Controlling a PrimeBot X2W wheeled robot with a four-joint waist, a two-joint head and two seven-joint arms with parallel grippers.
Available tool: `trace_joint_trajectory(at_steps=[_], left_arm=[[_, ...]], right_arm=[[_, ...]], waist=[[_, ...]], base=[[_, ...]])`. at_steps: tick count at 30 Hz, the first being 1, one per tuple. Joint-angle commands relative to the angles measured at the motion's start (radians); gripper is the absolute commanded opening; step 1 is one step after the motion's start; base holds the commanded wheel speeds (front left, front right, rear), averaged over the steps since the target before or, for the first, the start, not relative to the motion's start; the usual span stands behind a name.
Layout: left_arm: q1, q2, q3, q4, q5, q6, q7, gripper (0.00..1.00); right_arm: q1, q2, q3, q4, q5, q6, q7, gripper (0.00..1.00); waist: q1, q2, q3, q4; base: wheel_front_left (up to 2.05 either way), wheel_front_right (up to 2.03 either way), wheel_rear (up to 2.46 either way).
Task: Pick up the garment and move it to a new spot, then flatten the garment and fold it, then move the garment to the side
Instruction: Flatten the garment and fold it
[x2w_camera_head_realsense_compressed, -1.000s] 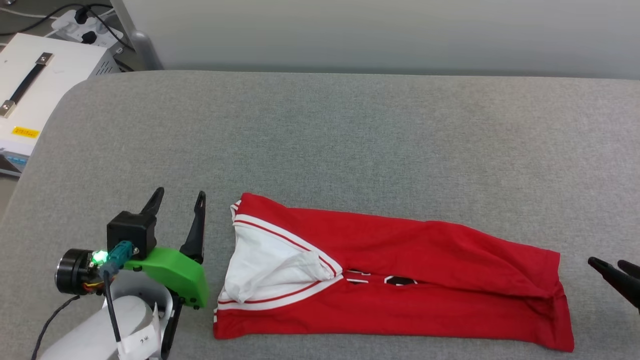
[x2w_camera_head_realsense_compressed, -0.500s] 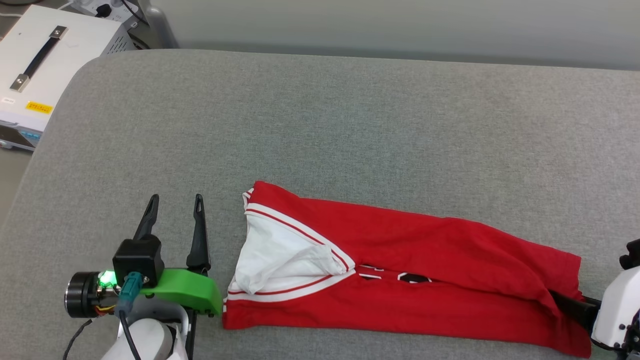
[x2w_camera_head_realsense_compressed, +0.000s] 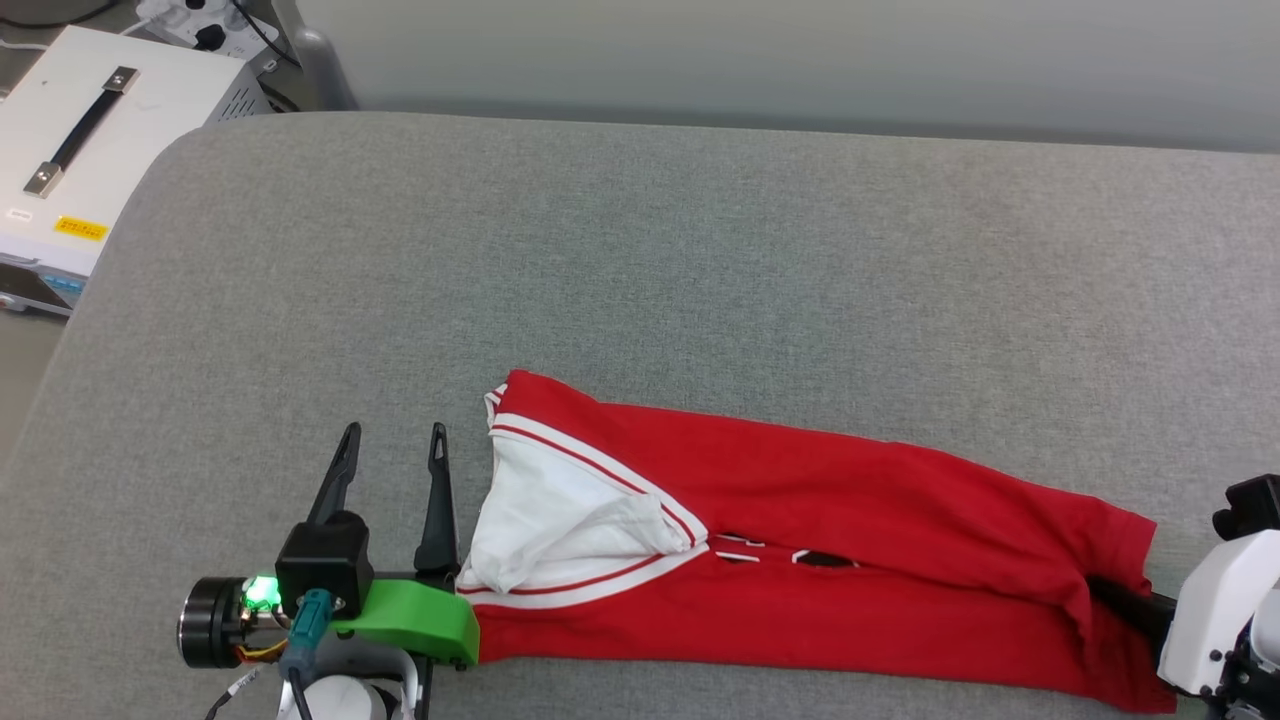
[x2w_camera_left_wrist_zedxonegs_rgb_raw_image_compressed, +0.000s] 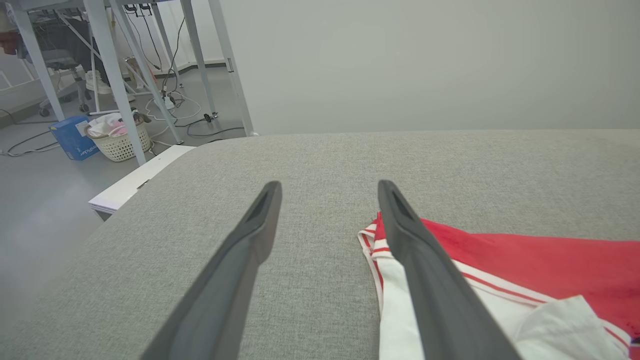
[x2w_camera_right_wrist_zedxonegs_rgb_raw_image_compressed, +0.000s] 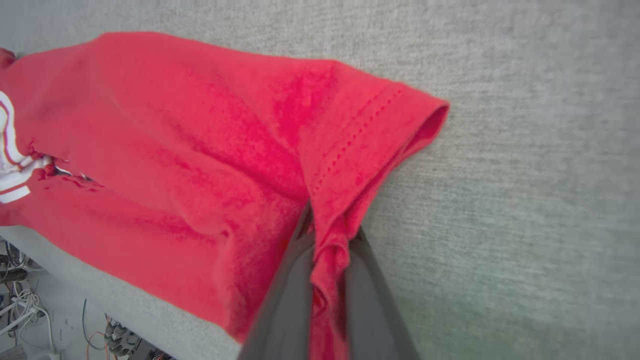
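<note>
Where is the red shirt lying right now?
In the head view the red shirt lies along the near edge of the grey padded surface, white-sleeved end by the open left tool, hem end pinched by the right tool.

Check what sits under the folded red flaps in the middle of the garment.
Between the flaps of the garment, slivers of black, white-edged print peek out. The rest of the print is covered by the red fabric and cannot be read.

red jersey T-shirt (x2w_camera_head_realsense_compressed: 850, 520): white sleeve (x2w_camera_head_realsense_compressed: 560, 520), red-white striped trim (x2w_camera_head_realsense_compressed: 590, 470), black white-edged lettering (x2w_camera_head_realsense_compressed: 825, 558). grey woven fabric surface (x2w_camera_head_realsense_compressed: 700, 250). left gripper (x2w_camera_head_realsense_compressed: 394, 430): dark fingers (x2w_camera_head_realsense_compressed: 437, 500), green plastic mount (x2w_camera_head_realsense_compressed: 415, 618). white metal box (x2w_camera_head_realsense_compressed: 170, 90): black handle (x2w_camera_head_realsense_compressed: 85, 130), yellow label (x2w_camera_head_realsense_compressed: 80, 228).
</note>
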Motion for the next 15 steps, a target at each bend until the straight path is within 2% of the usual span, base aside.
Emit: trace_joint_trajectory(at_steps=[1, 10, 15], left_arm=[[0.021, -0.012, 0.014, 0.002, 0.015, -0.014, -0.006, 1.00], [0.046, -0.050, 0.076, 0.014, 0.078, -0.078, -0.006, 1.00], [0.059, -0.068, 0.097, 0.016, 0.101, -0.103, -0.006, 1.00]], right_arm=[[0.000, -0.018, 0.002, 0.020, 0.007, -0.002, -0.005, 0.00], [0.022, -0.155, -0.076, 0.071, 0.030, -0.002, -0.042, 0.00], [0.050, -0.194, -0.093, 0.050, 0.052, -0.002, -0.022, 0.00]], waist=[[0.0000, 0.0000, -0.009, -0.005], [0.0000, 0.0000, -0.034, -0.010], [0.0000, 0.0000, -0.049, -0.008]], base=[[0.00, 0.00, 0.00], [0.00, 0.00, 0.00], [0.00, 0.00, 0.00]])
